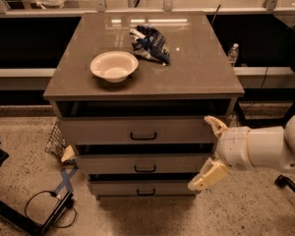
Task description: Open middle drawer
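The grey cabinet (196, 77) has three drawers stacked in its front. The middle drawer (108, 164) is the second one down, a flat grey front with a small black bar handle (145, 169) at its centre. A dark gap runs above it, and the front looks pushed in. My gripper (209, 151) is at the cabinet's front right corner, level with the middle drawer and to the right of the handle. Its two cream fingers (207, 177) are spread open, one high and one low, with nothing between them. The white arm (265, 149) reaches in from the right edge.
On the cabinet top sit a white bowl (114, 66) and a crumpled blue chip bag (150, 44). A water bottle (233, 54) stands behind the right side. Cables (44, 205), blue tape (64, 178) and litter lie on the floor at the left.
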`<state>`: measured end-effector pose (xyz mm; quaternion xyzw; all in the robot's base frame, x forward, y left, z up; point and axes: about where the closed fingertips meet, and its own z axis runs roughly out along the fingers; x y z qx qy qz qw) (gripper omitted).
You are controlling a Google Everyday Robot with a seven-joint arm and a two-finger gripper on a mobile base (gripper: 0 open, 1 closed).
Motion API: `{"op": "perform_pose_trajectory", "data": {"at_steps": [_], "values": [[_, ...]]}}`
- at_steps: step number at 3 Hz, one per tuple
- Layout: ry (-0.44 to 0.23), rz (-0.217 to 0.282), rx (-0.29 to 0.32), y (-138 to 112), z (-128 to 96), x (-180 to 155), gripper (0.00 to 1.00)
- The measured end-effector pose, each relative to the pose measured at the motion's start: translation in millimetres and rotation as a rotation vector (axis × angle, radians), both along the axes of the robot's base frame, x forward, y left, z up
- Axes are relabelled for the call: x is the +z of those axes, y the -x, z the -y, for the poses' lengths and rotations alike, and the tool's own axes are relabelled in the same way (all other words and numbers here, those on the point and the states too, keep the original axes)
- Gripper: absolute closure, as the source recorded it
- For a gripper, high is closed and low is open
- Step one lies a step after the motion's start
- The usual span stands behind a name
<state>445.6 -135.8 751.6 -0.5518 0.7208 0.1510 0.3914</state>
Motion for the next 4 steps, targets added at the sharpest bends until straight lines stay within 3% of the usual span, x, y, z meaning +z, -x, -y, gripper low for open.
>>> {"op": "perform_pose_trajectory", "data": {"at_steps": [1, 2, 3, 4], "values": [[-0.04, 0.079, -0.03, -20.2, -1.0, -7.8, 0.0], [-0.027, 0.079, -0.03, -21.1, -1.6, -11.1, 0.0], [0.071, 0.058, -0.033, -27.5, -18.5, -53.0, 0.0], [0.179, 0.088, -0.01, -36.6, -31.0, -134.6, 0.0]]}}
